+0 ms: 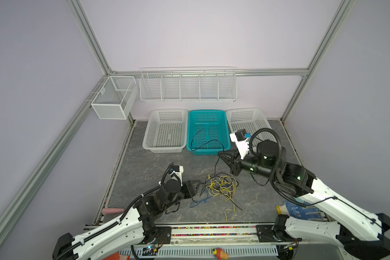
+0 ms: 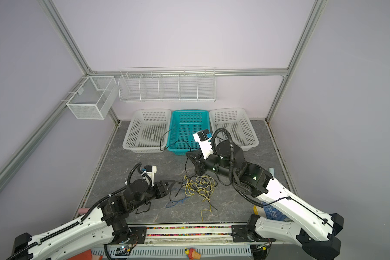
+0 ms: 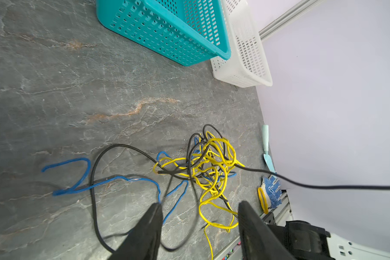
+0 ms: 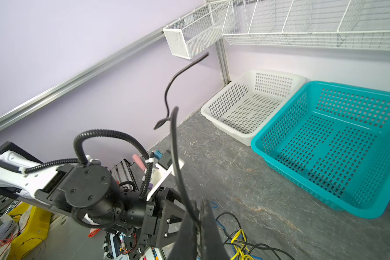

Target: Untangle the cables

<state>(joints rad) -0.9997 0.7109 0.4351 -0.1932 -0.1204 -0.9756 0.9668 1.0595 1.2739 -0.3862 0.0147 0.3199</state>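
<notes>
The cables (image 1: 222,185) lie in a loose knot of yellow, black and blue on the table (image 1: 158,162), between the two arms. The left end effector (image 1: 199,181) is the nearer one: it sits low, just beside the knot's left edge and pointing into it. In the left wrist view its jaws stand apart (image 3: 198,209) with nothing clamped; blue and yellow strands lie on the table beyond the gap.

The right end effector (image 1: 220,153) hangs higher, just in front of the teal basket (image 1: 203,152), and is closed tight on the black cable (image 4: 173,135). From that grip the strand drops down and toward the robot into the knot, so its taut stretch runs roughly front to back. Its free end arches away over the teal basket (in the right wrist view it curls up in the air).

The coming move seems to turn on that line. With the black cable's buried part lying down and toward the robot from the right end effector, pulling along it should draw it free. The left end effector is well placed to pin the yellow and blue strands.
</notes>
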